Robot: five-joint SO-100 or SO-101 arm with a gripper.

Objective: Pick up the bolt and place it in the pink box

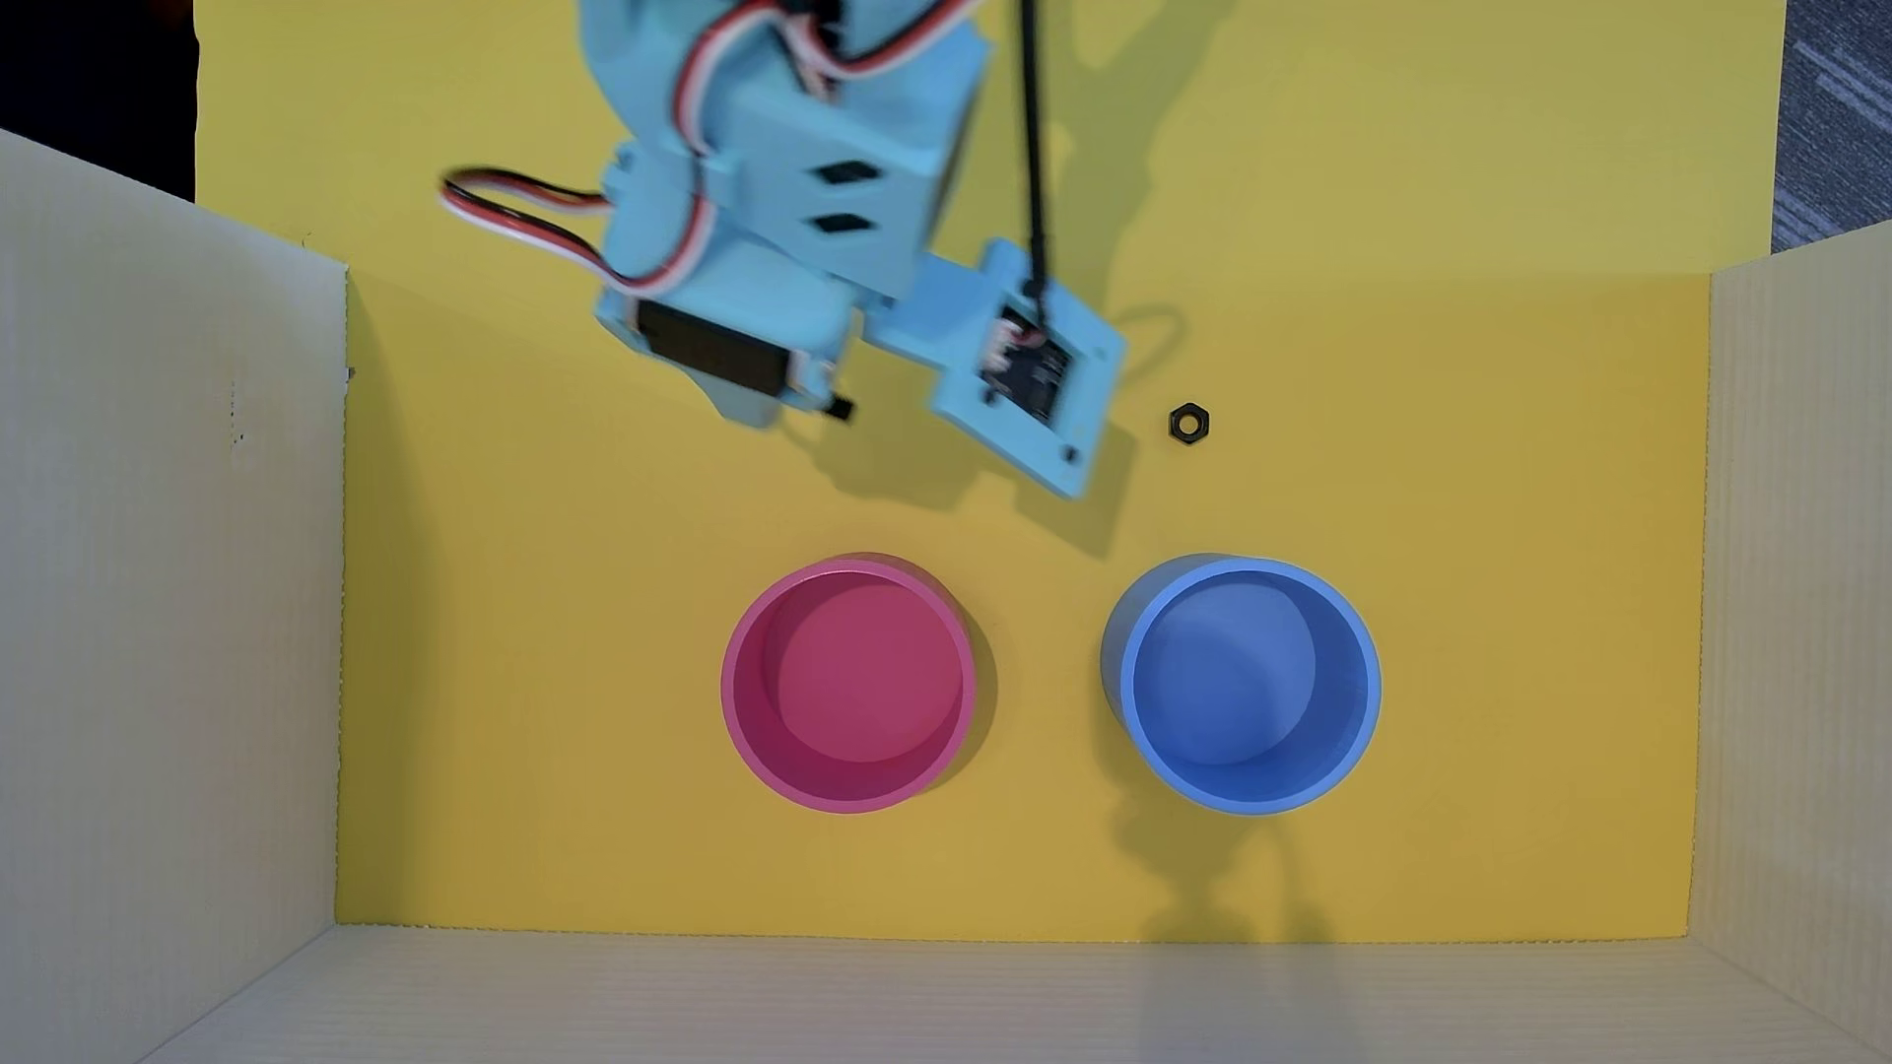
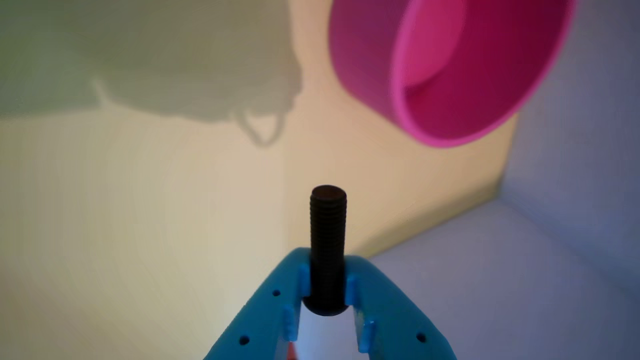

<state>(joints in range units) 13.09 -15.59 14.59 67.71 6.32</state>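
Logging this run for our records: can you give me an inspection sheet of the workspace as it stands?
Surface: yellow sheet, bare apart from the items below.
Job's things: bolt clamped with its threaded end pointing outward; pink box upright, empty.
Clutter: black nut lying loose; blue container upright, empty.
Grippers: gripper shut on the bolt, short of the pink box.
Cables: servo wires looping off the arm.
Surroundings: cardboard walls on three sides.

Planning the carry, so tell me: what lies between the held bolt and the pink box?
Only bare yellow floor between bolt and pink box, per the wrist view.
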